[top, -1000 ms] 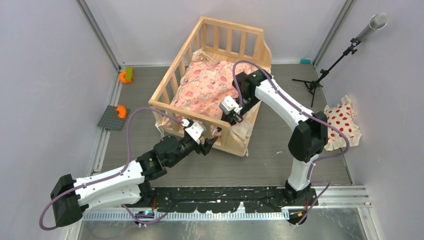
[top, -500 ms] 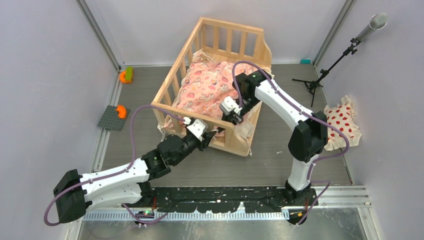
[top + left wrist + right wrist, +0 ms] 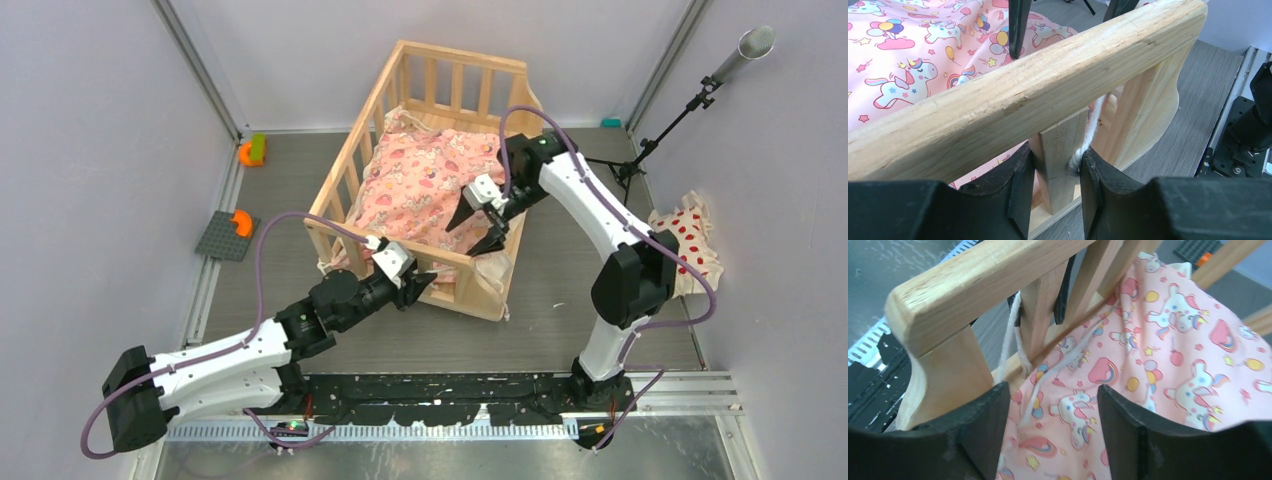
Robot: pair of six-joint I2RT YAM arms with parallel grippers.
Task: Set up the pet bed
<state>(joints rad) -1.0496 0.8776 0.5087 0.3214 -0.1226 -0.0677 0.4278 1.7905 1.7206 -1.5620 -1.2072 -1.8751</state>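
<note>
The pet bed (image 3: 462,56), a light wooden crib frame with slatted rails, stands in the middle of the grey table (image 3: 560,320), set at an angle. One pink unicorn-print cushion (image 3: 420,180) lies inside it.

My left arm stretches low from the near left corner to the bed's near rail. There the left gripper (image 3: 422,283) is clamped around one upright slat (image 3: 1058,150). A cream tie cord (image 3: 1089,131) is caught between that slat and one finger (image 3: 1098,190).

My right arm rises from its base, bends at the elbow and reaches back toward the bed's right side. The right gripper (image 3: 472,232) hangs over the cushion's right edge, just inside the rail, with its jaws spread wide and nothing between them.

I count one bed, one cushion and two arms. One white pillow with red dots (image 3: 690,245) lies against the right wall, well apart from the bed. One black tripod stand (image 3: 640,150) carries a grey tube. Two orange toy pieces (image 3: 250,152) sit on the left, one of them on a grey baseplate (image 3: 222,238).
</note>
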